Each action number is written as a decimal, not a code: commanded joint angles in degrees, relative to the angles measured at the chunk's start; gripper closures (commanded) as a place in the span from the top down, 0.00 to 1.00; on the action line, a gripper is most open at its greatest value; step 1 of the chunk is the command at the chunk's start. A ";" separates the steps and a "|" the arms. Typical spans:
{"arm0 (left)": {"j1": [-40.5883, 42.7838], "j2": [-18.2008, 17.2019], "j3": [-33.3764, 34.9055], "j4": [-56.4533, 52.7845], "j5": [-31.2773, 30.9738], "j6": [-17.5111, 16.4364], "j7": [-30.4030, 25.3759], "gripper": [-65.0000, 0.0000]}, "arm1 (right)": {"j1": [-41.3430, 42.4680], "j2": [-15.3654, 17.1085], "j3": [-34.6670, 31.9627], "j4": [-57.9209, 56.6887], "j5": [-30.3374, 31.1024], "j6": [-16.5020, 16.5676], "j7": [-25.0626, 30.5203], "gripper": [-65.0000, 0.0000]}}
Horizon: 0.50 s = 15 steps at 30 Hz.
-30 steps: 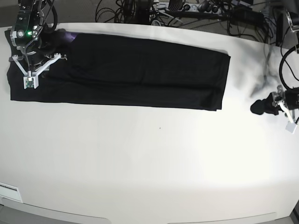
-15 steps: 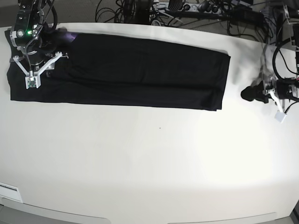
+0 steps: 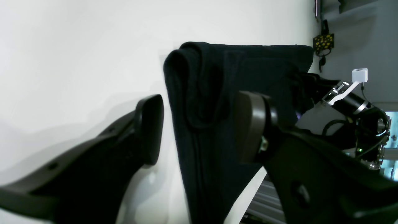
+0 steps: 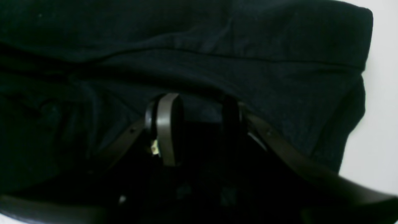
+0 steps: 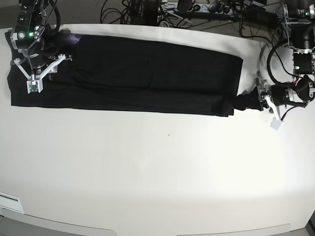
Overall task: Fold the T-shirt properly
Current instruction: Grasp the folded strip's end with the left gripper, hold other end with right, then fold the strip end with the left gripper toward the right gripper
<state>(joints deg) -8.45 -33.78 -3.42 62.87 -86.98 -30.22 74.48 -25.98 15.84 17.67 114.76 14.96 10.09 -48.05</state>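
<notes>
The black T-shirt (image 5: 147,73) lies folded into a long strip across the far half of the white table (image 5: 157,172). A sliver of purple print (image 5: 74,38) shows at its far left corner. My left gripper (image 5: 242,103) is at the strip's right end, near the front corner. In the left wrist view the left gripper (image 3: 200,127) is open, and the T-shirt's (image 3: 211,77) thick folded edge lies between its fingers. My right gripper (image 5: 49,59) hovers over the strip's left end. The right wrist view shows the right gripper (image 4: 200,127) with jaws apart, low over the dark cloth (image 4: 248,46).
Cables and equipment (image 5: 187,12) crowd the table's far edge. A white label (image 5: 10,201) sits at the front left edge. The right arm (image 3: 351,96) shows beyond the shirt in the left wrist view.
My left arm has swung left across the bare table to the T-shirt's right end. The right arm stays over the left end, almost unmoved.
</notes>
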 commanded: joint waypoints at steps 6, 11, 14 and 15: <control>0.46 1.14 5.25 0.15 1.98 0.98 2.38 0.58 | 0.11 0.68 0.33 1.14 -0.04 -0.02 0.87 0.40; 0.46 1.42 5.77 3.56 1.98 0.96 2.51 0.58 | 0.13 0.68 0.33 1.14 -0.07 -0.04 0.87 0.40; 0.50 1.42 5.79 6.40 1.98 0.96 2.51 0.58 | 0.11 0.68 0.33 1.14 -0.04 -0.04 0.87 0.40; 0.50 1.42 5.79 7.26 1.98 0.94 2.49 0.58 | 0.13 0.68 0.33 1.14 -0.04 -0.04 0.87 0.40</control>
<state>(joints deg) -8.05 -31.75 2.02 69.89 -86.15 -30.17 74.85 -26.00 15.84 17.67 114.76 14.96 10.09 -48.05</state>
